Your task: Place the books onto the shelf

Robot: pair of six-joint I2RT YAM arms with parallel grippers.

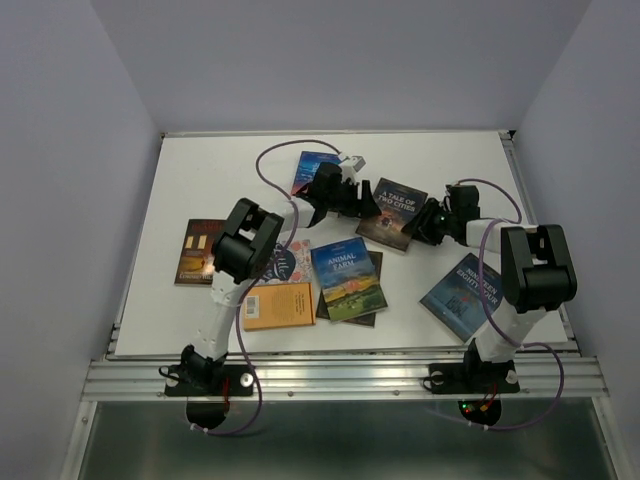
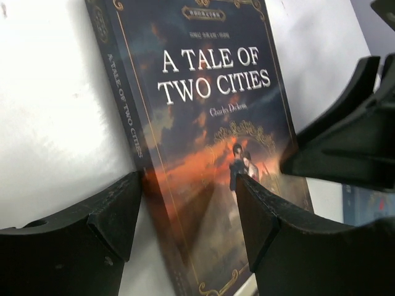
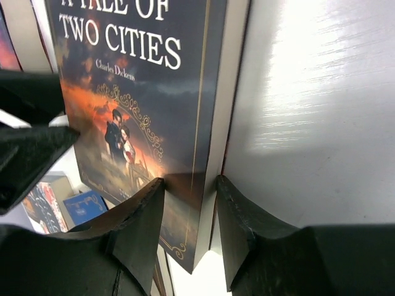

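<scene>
The dark book A Tale of Two Cities (image 1: 392, 212) lies on the white table (image 1: 200, 180) at centre back. My left gripper (image 1: 368, 203) is at its spine side. In the left wrist view the book (image 2: 203, 111) runs between the open jaws of the left gripper (image 2: 188, 182): one finger on the table beside the spine, the other over the cover. My right gripper (image 1: 428, 225) is at the opposite edge. In the right wrist view the right gripper (image 3: 190, 185) is partly open around the page edge of the book (image 3: 142, 92), near a corner. The shelf is out of view.
Other books lie flat: Animal Farm (image 1: 348, 278) on a dark one (image 1: 374, 290), a plain orange one (image 1: 278, 305), a floral one (image 1: 285, 262), a brown one (image 1: 198, 250), a blue one (image 1: 462, 295) by the right arm, a blue-purple one (image 1: 312, 168) at the back.
</scene>
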